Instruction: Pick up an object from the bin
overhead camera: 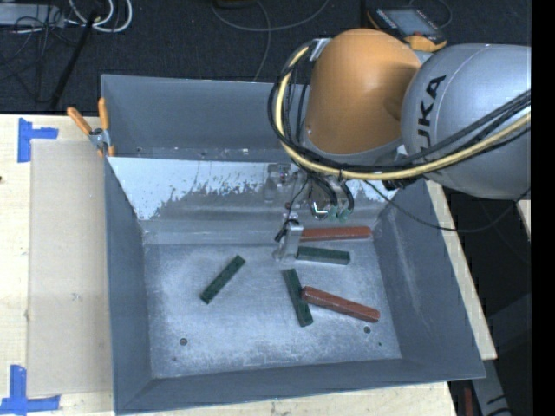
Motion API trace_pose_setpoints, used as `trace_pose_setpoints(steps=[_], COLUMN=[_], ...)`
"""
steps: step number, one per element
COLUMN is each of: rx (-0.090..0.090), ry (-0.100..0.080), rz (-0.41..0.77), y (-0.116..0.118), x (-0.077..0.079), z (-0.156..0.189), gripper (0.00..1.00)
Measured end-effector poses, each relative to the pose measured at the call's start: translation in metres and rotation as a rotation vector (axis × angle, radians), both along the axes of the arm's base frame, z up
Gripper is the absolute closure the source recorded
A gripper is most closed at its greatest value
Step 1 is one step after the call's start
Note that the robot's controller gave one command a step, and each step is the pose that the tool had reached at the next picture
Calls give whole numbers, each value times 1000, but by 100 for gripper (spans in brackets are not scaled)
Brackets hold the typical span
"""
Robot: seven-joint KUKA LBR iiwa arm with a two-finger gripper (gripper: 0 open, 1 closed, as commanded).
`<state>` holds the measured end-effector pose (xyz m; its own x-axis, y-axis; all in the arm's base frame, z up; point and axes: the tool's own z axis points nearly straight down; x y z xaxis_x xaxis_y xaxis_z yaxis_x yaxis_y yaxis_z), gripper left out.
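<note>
My gripper (288, 239) hangs below the orange wrist cover at the back middle of the bin floor. Just to its right lies a dark green bar (323, 255), its left end touching or nearly touching the gripper's tip. Behind that bar a red-brown bar (338, 231) lies flat along the back wall. In front of the gripper another dark green bar (297, 297) points toward the front, and a second red-brown bar (342, 305) lies slanted at its right side.
A third dark green bar (223, 279) lies slanted on the left middle of the floor, apart from the others. The arm and its orange cover hang over the bin's back right corner.
</note>
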<state>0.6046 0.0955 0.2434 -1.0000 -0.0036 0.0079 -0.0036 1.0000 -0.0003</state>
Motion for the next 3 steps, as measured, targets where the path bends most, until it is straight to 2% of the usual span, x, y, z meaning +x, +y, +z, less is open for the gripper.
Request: trace_pose_setpoints(steps=[1,2,3], rx=[3,2,4], ry=[-1,-6,-18], rz=[392,387,426], y=[30,30,76], x=[-27,-25,-12], z=[-176,-173,-31], gripper=[0,100,100])
